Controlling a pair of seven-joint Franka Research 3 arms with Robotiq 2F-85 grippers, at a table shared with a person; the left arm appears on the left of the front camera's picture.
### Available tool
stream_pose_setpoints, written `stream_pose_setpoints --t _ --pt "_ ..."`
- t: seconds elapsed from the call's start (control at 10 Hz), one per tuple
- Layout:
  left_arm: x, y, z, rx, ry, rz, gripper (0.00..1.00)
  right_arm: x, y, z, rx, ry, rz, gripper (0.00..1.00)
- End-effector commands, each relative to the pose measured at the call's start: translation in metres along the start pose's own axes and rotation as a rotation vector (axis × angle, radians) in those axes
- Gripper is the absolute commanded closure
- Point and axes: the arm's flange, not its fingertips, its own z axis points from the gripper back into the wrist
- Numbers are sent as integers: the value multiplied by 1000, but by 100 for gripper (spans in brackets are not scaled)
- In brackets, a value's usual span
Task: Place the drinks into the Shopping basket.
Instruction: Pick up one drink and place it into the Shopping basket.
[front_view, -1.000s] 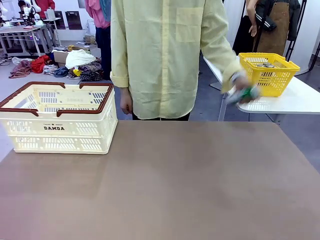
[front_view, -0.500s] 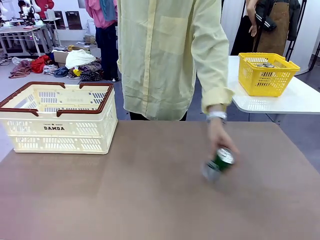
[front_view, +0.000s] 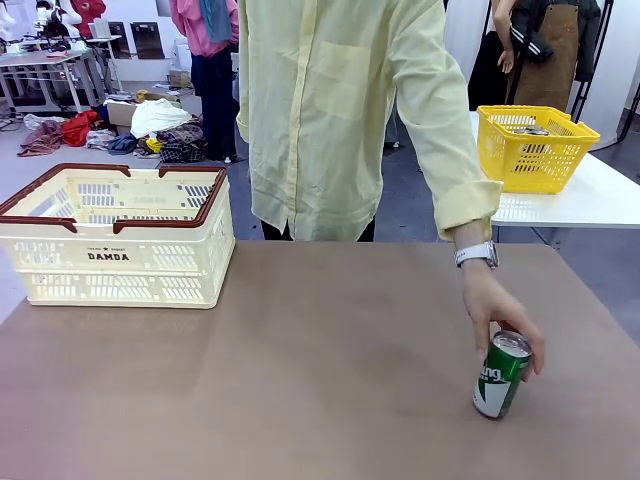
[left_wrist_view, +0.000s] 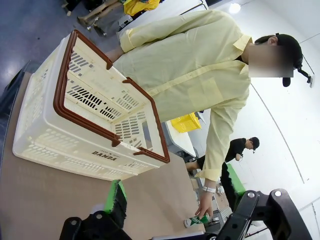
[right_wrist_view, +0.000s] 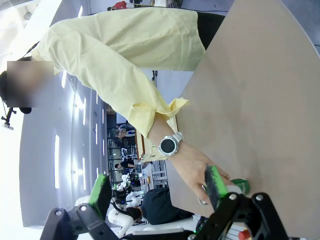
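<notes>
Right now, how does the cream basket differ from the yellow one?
The cream Shopping basket has a brown rim and handles; the yellow basket is yellow all over. The cream one sits on the brown table, the yellow one on a white table behind it. Both are slotted plastic.

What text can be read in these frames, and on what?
"DAMDA": on the near side wall of the basket; the same word shows on it in the left wrist view.
Small line of print just above "DAMDA": too small to read.
White marks on the green can: lettering running across it, only the end "ng" legible.
No other print is legible.
</notes>
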Motion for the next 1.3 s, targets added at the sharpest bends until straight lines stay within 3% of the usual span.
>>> stream_pose_setpoints --t 0.0,1.0,1.2 --pt "3 0 0 -15 -6 -18 0 1 4 0 26 -11 6 0" --pt "3 0 0 -15 -6 -18 0 1 4 0 26 -11 6 0" --pt "3 0 0 -15 -6 -18 0 6 3 -15 -71 68 17 0"
